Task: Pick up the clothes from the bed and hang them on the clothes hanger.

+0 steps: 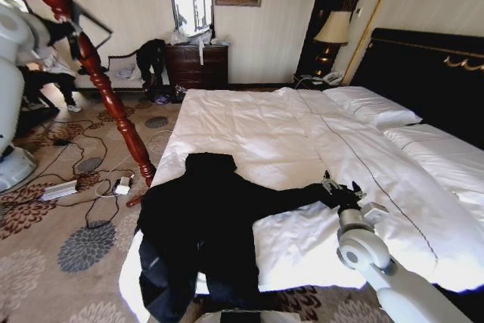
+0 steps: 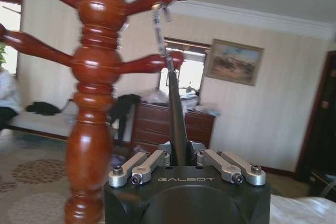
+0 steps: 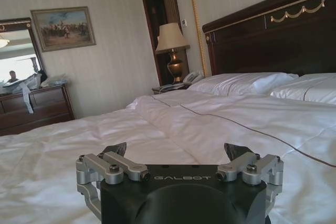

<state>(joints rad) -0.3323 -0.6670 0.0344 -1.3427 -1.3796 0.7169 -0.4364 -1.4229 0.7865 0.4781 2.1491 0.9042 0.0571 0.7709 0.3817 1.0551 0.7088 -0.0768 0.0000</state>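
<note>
The clothes, one black jacket, lie spread on the front left part of the bed, hem hanging over the edge and one sleeve stretched out to the right. My right gripper sits at that sleeve's end; in the right wrist view the right gripper is open, low over the white duvet. High at the left, my left gripper is shut on the thin black clothes hanger, whose metal hook reaches up beside a peg of the red wooden coat stand. The clothes hanger shows by the coat stand.
The coat stand's foot stands on patterned carpet just left of the bed's corner, with cables and a power strip around it. A dark dresser lines the far wall. Pillows and a black headboard are at the right.
</note>
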